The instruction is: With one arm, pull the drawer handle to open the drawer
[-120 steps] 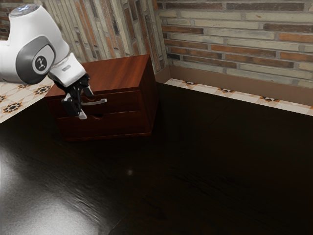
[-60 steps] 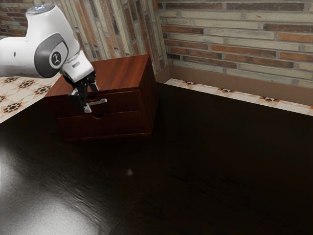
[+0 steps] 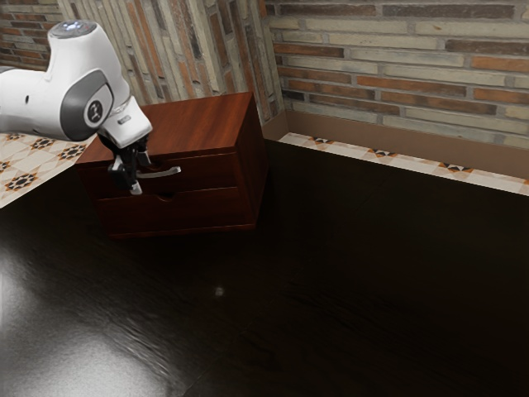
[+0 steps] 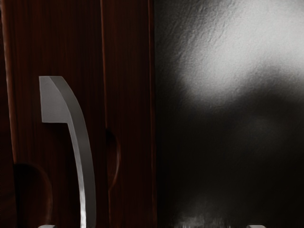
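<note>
A reddish wooden cabinet (image 3: 207,124) with two drawers stands at the back left of the dark table. The upper drawer front (image 3: 211,168) carries a grey metal handle (image 3: 165,172) and sits flush with the cabinet. My black gripper (image 3: 132,182) hangs at the handle's end nearer the exterior view's left, right in front of the drawer. Its fingers stand open, not clamped on the bar. In the wrist view the curved handle (image 4: 78,142) runs along the drawer front (image 4: 128,95) toward the hand.
The glossy dark table (image 3: 331,281) stretches to the exterior view's right and front of the cabinet. A brick wall (image 3: 397,66) with a low ledge (image 3: 397,145) closes off the back. Patterned tiles (image 3: 33,161) lie behind the arm.
My hand has risen and closed in on the upper drawer front, ending at the handle's left end. The arm's white link has moved slightly lower. The drawer has not moved.
</note>
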